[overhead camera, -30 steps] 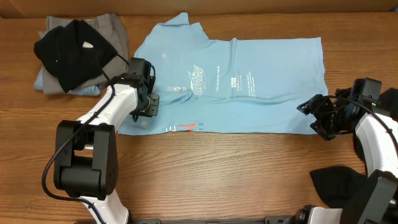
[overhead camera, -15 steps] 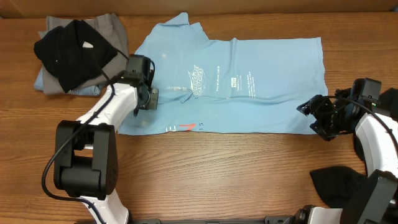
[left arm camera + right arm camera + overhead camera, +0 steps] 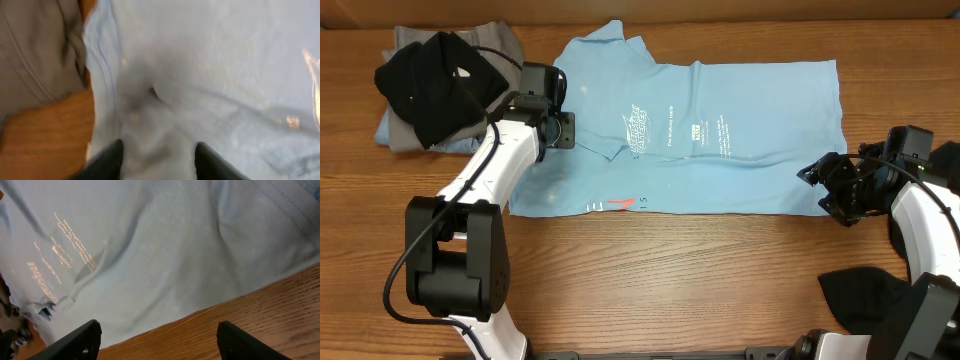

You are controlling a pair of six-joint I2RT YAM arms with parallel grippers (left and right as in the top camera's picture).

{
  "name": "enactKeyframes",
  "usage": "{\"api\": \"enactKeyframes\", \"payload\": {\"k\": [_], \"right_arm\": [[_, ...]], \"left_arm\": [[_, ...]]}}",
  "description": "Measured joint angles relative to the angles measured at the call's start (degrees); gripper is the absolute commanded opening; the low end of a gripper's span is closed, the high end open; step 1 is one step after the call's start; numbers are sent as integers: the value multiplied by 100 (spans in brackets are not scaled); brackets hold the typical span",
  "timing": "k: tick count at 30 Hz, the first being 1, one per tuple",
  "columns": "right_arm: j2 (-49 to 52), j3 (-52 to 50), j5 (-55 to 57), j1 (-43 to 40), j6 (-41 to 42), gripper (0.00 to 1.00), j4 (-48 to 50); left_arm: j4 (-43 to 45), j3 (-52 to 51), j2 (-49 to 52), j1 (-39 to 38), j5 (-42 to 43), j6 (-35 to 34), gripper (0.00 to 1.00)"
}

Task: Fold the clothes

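Straddling cloth: left fingers [image 3: 107, 161] stand apart over a bunched ridge of the sky-blue T-shirt [image 3: 750, 160], at its collar-and-sleeve end; whether they actually pinch it I cannot tell.
Right fingers [image 3: 75, 341]: spread wide and empty, at the T-shirt's hem corner, partly over cloth and partly over bare table [image 3: 670, 270].
T-shirt: spread flat, print up.
Risk: a weak hold would probably let the ridge slip or drag one layer, skewing the fold.
Garment pile [image 3: 435, 85]: just beyond the T-shirt's sleeve end; it could snag.
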Motion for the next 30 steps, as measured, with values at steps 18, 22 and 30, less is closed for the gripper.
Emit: {"api": "enactKeyframes", "payload": {"k": [18, 22, 30], "right_arm": [[0, 0, 0, 0, 0, 78, 42], [0, 0, 0, 0, -2, 78, 46], [0, 0, 0, 2, 0, 78, 42]], "left_arm": [[-448, -2, 197, -898, 1458, 1143, 4], [-219, -2, 704, -1064, 1414, 1200, 4], [461, 17, 892, -1064, 1139, 811, 4]]}}
